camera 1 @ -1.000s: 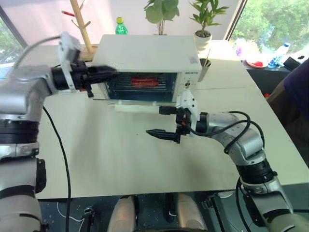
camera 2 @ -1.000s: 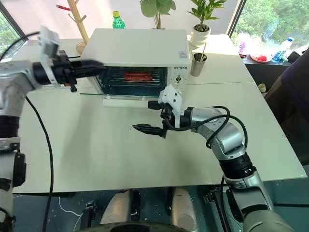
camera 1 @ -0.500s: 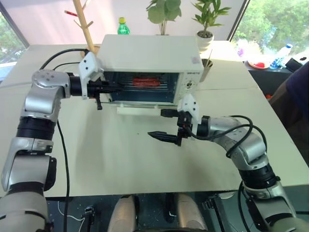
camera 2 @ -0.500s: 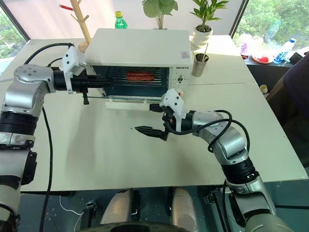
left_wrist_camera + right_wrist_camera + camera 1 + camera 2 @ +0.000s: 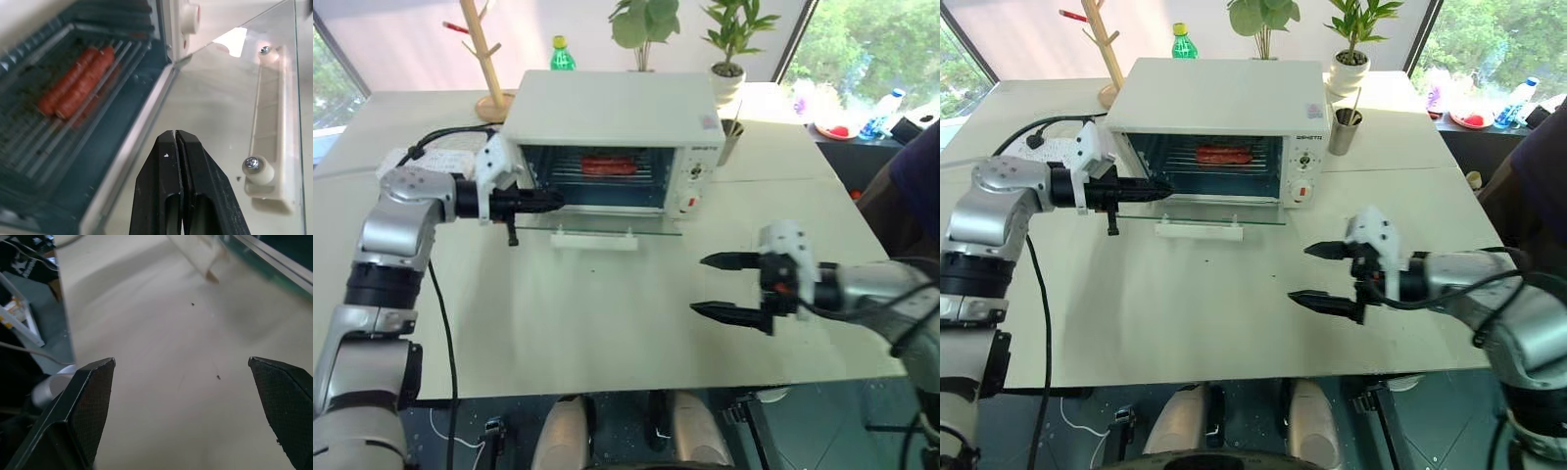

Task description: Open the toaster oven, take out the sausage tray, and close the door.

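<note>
Now that the door (image 5: 607, 224) is partly open before the oven (image 5: 612, 137): left fingers (image 5: 544, 201) closed above it, right fingers (image 5: 729, 287) spread wide and withdrawn, tray (image 5: 608, 166) still inside, next.

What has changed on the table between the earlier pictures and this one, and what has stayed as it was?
The right gripper, jaws wide apart and empty, has drawn back from in front of the toaster oven toward the robot's right. The left gripper, shut, has dropped from the oven's upper left corner to the open door. The door has swung a little further down, and the sausage tray is still inside.
</note>
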Tool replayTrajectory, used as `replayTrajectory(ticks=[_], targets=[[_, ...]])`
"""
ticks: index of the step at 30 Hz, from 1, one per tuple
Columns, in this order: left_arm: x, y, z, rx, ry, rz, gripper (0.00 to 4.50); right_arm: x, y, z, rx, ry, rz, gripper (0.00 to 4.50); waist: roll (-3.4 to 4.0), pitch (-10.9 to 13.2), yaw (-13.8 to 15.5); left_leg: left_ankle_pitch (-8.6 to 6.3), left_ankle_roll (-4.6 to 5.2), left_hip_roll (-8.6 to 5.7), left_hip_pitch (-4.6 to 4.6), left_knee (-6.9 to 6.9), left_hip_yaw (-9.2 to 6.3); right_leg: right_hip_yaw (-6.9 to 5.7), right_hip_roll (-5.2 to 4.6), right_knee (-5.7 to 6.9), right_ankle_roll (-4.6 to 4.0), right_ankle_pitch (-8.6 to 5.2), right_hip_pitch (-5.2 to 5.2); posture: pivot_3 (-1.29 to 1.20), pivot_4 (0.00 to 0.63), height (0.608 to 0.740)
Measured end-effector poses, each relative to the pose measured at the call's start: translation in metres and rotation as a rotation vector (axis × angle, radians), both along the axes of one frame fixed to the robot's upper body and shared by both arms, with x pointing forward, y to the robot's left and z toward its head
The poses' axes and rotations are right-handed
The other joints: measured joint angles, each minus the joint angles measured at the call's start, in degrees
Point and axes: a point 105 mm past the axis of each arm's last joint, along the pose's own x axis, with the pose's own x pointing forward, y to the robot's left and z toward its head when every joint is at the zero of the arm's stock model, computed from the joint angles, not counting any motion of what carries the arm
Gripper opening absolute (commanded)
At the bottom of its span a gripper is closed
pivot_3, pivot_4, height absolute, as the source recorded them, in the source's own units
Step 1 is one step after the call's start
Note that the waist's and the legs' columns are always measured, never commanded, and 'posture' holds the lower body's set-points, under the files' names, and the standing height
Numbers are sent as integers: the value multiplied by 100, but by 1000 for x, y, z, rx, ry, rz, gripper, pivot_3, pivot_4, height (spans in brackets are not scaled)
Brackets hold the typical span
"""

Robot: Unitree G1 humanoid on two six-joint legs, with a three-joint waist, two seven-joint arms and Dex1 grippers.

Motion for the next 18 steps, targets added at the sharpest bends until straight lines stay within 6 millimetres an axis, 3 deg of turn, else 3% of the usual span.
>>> replayTrajectory(ticks=[8, 14, 18], targets=[[-13, 4, -33, 33, 52, 33, 42, 19, -20, 38, 50, -106, -131, 4500, 0, 0, 42, 0, 0, -2, -6, -1, -2, 0, -2, -6, -1, -1, 0, 0, 150, 717], [5, 7, -66, 45, 70, 201, 42, 33, -18, 40, 53, -142, -189, 4500, -2, 1, 42, 0, 0, -8, -9, 0, -2, 0, -8, -9, 1, 1, 1, 0, 150, 717], [8, 6, -67, 39, 55, 228, 42, 35, -16, 39, 46, -147, -198, 4500, -4, -2, 38, 0, 0, -6, -7, -1, -3, -1, -8, -8, 1, 0, 2, 0, 150, 717]])
